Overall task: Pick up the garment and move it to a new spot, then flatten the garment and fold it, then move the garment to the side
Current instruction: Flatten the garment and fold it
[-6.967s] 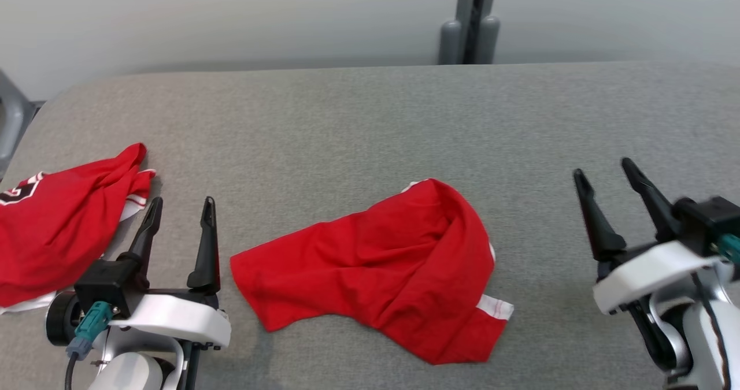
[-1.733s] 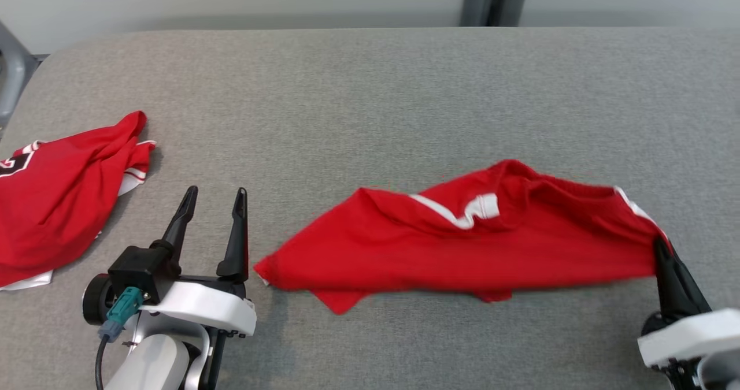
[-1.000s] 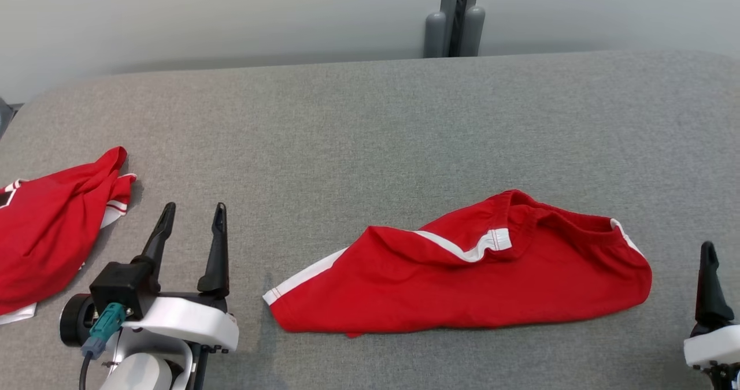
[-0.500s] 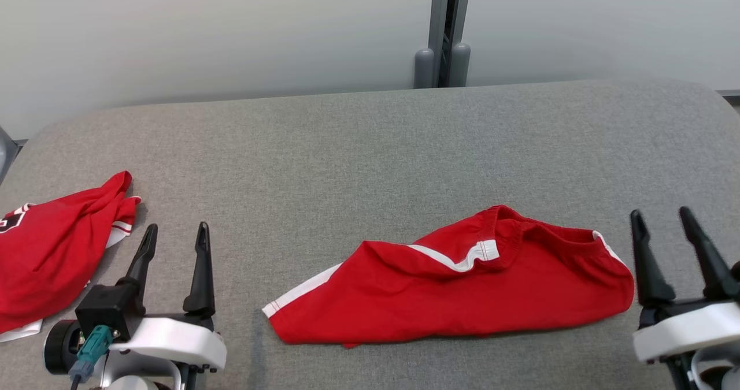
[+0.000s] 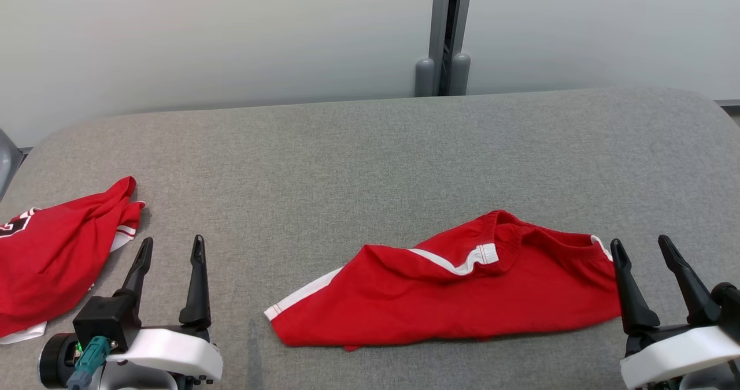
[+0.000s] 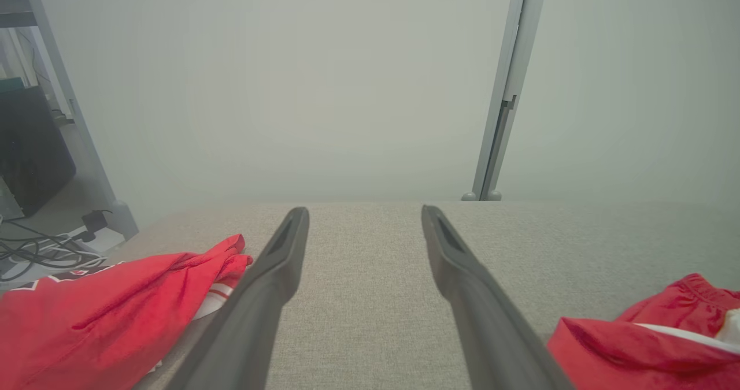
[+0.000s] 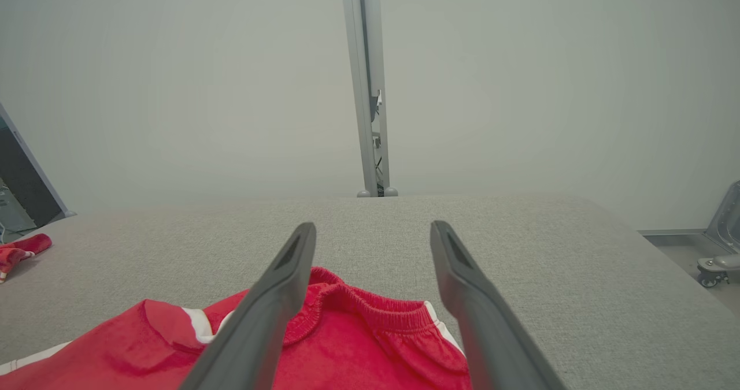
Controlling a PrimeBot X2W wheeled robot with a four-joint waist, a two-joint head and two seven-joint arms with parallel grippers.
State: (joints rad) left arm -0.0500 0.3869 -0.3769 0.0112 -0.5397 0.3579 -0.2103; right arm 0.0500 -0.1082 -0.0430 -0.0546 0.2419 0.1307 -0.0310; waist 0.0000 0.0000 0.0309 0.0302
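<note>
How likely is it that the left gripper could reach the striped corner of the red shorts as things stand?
Probably yes: the left gripper is open, and only bare table lies between it and the red shorts' striped corner to its right. The other red garment lies on its opposite side.

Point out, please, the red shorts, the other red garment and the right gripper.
red shorts (image 5: 462,306): head view, middle of the red cloth.
other red garment (image 5: 52,263): head view, middle of its crumpled body.
right gripper (image 5: 639,242): head view, midway between its fingertips.

The garment (image 5: 462,303) is red with white stripes; the table (image 5: 347,159) is plain grey.
</note>
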